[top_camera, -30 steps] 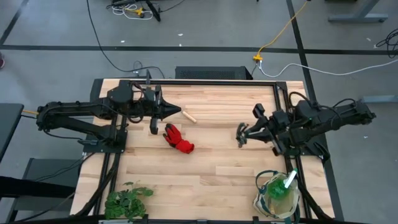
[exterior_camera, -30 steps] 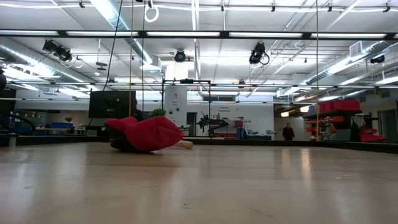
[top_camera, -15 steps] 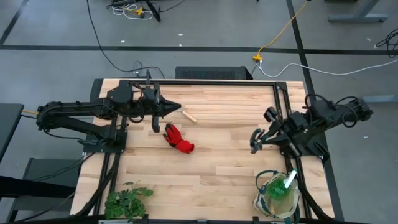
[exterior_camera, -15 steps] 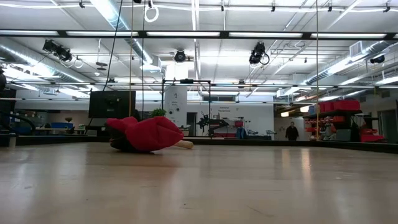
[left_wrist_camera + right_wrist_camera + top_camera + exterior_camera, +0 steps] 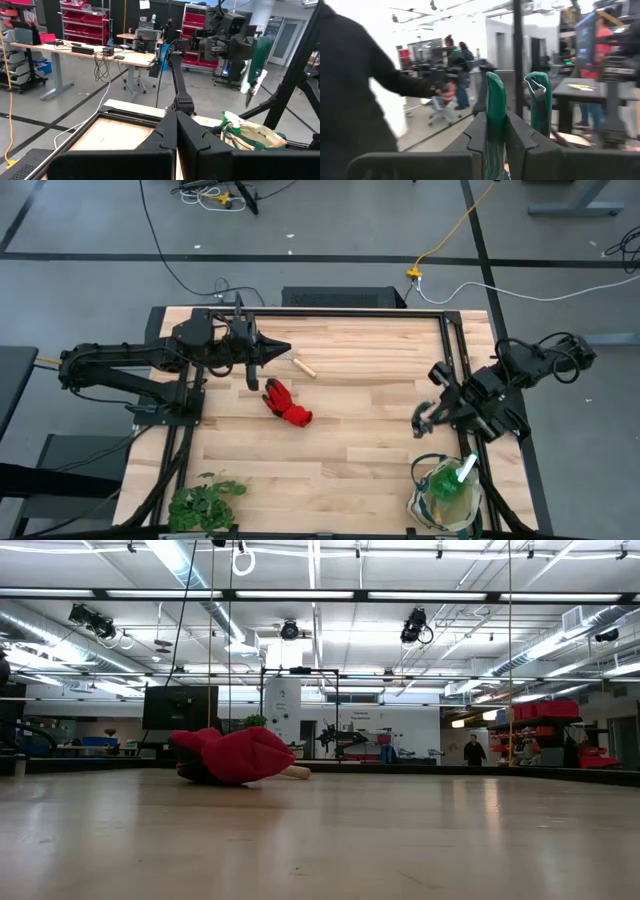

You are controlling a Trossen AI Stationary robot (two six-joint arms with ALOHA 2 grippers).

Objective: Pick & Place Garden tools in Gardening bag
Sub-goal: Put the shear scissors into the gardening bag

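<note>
My right gripper [image 5: 425, 418] is near the table's right edge, just far of the gardening bag [image 5: 445, 498], shut on the green-handled pruning shears [image 5: 495, 107]. The cream bag stands at the near right corner with a green spray bottle [image 5: 462, 472] sticking out of it. A red glove [image 5: 287, 403] lies flat on the table's left half, and a pale wooden handle [image 5: 303, 367] lies just far of it. Above that handle my left gripper [image 5: 283, 350] is shut, pointing level, with nothing in it. My right gripper pinches one green handle of the shears [image 5: 495, 125] between its two fingers. The other handle [image 5: 540, 100] stands free outside one finger. The fingers lie about level. The shears are lifted clear of the table, their blade end [image 5: 248, 94] hanging below the gripper.
A leafy green plant bunch [image 5: 205, 502] lies at the near left corner. Bare wood spreads across the table's middle between the glove and the bag. A dark frame rail [image 5: 455, 350] runs along the right edge. People are in the room behind.
My right gripper has carried the shears toward the table's right edge and a little toward its near edge, closer to the bag, staying shut on them. The glove, the wooden handle and the bag have stayed where they were.
</note>
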